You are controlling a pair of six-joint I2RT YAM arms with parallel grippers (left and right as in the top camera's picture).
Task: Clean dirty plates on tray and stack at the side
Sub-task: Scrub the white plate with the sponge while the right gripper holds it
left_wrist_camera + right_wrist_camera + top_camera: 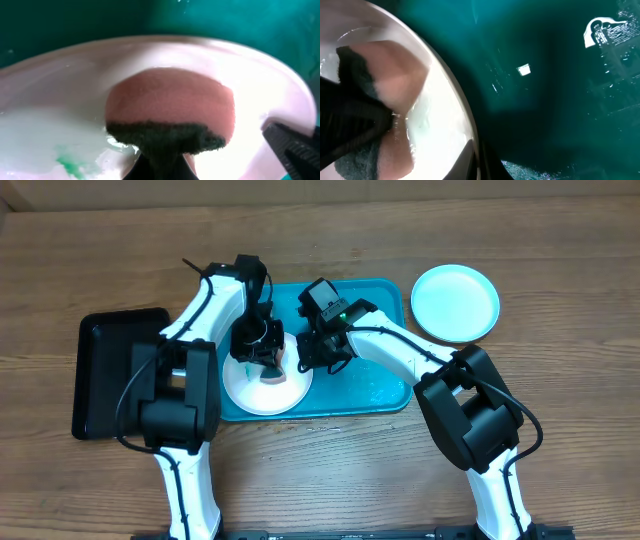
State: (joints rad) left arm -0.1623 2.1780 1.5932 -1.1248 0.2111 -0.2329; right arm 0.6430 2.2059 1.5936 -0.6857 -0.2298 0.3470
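The left gripper [262, 350] is clamping a pink sponge [170, 107] against the white plate [265, 392], which is lying in the teal tray [385, 395]. The right gripper [315, 358] is sitting at its rim, grip unclear. The plate is looking light, stiff and wet-slick (best pinched at the rim).

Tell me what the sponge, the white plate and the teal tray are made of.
Sponge: soft pink foam with a dark green fibrous scouring layer, matte. White plate: probably plastic, glossy, wet highlights. Teal tray: likely moulded plastic, smooth, with sharp reflections.
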